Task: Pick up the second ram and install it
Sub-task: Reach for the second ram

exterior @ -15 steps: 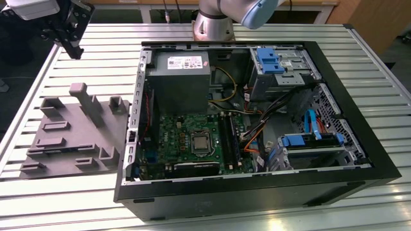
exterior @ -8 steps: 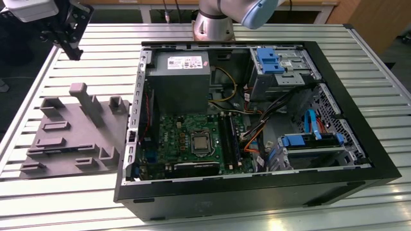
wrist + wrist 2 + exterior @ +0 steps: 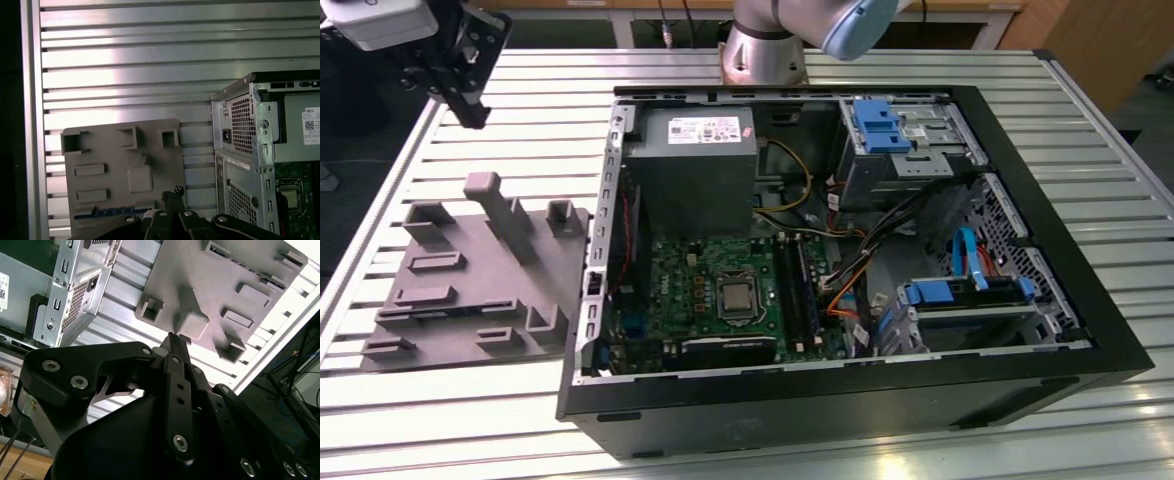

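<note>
The second ram [image 3: 112, 212] shows as a thin dark blue strip lying along a slot in the grey moulded tray [image 3: 105, 150] in the first wrist view. My gripper [image 3: 472, 110] hangs high over the back left of the table, behind the tray [image 3: 454, 290] and well above it. Its black fingertips [image 3: 172, 192] are pressed together with nothing between them. In the second wrist view the gripper [image 3: 172, 337] points towards the tray's tall post [image 3: 192, 322]. The motherboard's long black slots [image 3: 797, 290] lie inside the open computer case [image 3: 854, 400].
The case takes up the exterior view's right half, with a grey power supply [image 3: 691, 165], blue drive brackets [image 3: 878, 125] and orange cables [image 3: 847, 300] inside. The tray carries several raised blocks and one tall post [image 3: 500, 215]. Slatted metal tabletop [image 3: 520, 110] surrounds both.
</note>
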Action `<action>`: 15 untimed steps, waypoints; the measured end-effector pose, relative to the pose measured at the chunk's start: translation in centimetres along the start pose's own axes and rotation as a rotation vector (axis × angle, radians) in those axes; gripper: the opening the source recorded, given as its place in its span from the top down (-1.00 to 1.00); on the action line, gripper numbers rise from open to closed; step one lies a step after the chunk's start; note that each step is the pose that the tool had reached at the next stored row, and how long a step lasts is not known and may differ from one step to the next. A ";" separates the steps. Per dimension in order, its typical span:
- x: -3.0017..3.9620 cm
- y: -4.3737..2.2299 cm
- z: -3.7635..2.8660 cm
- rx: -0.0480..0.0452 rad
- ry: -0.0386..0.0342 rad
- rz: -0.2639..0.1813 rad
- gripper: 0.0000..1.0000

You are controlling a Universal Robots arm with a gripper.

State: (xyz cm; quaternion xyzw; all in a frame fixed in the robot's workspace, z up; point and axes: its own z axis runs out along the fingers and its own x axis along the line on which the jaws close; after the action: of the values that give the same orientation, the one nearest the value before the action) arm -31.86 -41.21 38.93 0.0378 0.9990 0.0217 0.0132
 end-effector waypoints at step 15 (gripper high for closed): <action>0.25 -0.75 0.10 -0.0001 0.0000 0.000 0.79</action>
State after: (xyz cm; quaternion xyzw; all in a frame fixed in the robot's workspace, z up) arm -32.16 -41.93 38.79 0.0379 0.9990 0.0217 0.0132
